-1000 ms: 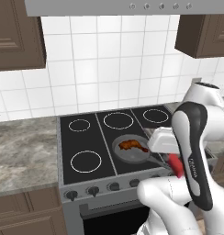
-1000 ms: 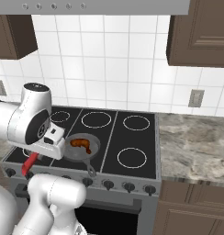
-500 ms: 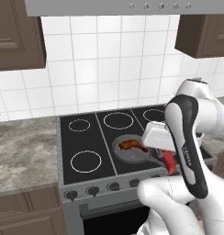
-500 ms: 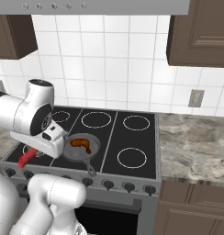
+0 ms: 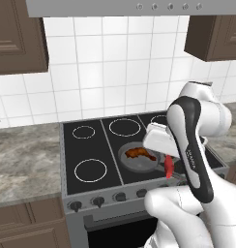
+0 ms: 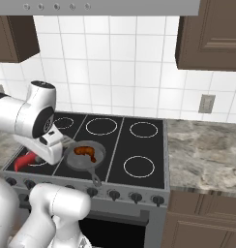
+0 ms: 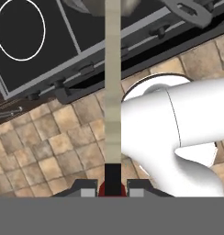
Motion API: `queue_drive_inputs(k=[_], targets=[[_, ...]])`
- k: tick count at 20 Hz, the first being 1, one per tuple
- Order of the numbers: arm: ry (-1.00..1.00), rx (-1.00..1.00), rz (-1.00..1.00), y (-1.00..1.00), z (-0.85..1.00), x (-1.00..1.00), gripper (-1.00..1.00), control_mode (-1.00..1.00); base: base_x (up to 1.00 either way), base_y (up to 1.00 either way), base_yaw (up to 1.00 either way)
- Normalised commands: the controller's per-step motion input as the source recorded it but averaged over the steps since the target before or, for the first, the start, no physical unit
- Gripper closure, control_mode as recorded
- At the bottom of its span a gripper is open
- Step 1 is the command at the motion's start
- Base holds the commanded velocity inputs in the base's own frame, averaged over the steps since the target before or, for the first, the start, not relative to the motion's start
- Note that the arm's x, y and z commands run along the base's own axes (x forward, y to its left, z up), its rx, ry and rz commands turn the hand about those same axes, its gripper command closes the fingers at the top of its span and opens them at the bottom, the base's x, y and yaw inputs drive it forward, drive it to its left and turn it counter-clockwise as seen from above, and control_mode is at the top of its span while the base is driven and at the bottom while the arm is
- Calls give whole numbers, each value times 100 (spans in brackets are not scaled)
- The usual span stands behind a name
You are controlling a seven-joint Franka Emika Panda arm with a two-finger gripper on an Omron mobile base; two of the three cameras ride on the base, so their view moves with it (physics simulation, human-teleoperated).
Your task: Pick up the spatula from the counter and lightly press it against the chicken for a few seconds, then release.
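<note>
- The pan is your biggest worry. It sits loose on a front burner, its long handle pointing to 5 o'clock toward the stove's front. I judge that a hard or sideways press could slide it that way.
- The spatula is clamped by its red handle in the gripper. In the hand view its pale blade runs to 12 o'clock, up to the pan. It is a long lever, so a slight wrist tilt would swing the tip wide and could catch the rim.
- The chicken lies mid-pan, at about 10 o'clock from the red handle in the left base view. The hand hides the blade there, so you cannot tell whether they touch. Too much force could shove the piece off centre.
- The stove gives you open room — bare burners at 9 and 12 o'clock of the pan.
- The knobs line the front at 6 o'clock, near the pan handle's end — little margin there.
</note>
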Motion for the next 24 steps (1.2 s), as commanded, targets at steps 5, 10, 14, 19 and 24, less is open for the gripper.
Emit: queue_drive_inputs(k=[5, 10, 14, 19, 24], targets=[[3, 0, -14, 11, 0, 16, 100, -100, 0, 0, 0], [0, 0, -13, 1, -2, 10, 100, -100, 0, 0, 0], [2, 0, -13, 0, -14, 14, 100, -100, 0, 0, 0], [4, 0, -13, 5, -32, 18, 100, -100, 0, 0, 0], [1, -2, -13, 23, -22, 20, 100, -100, 0, 0, 0]])
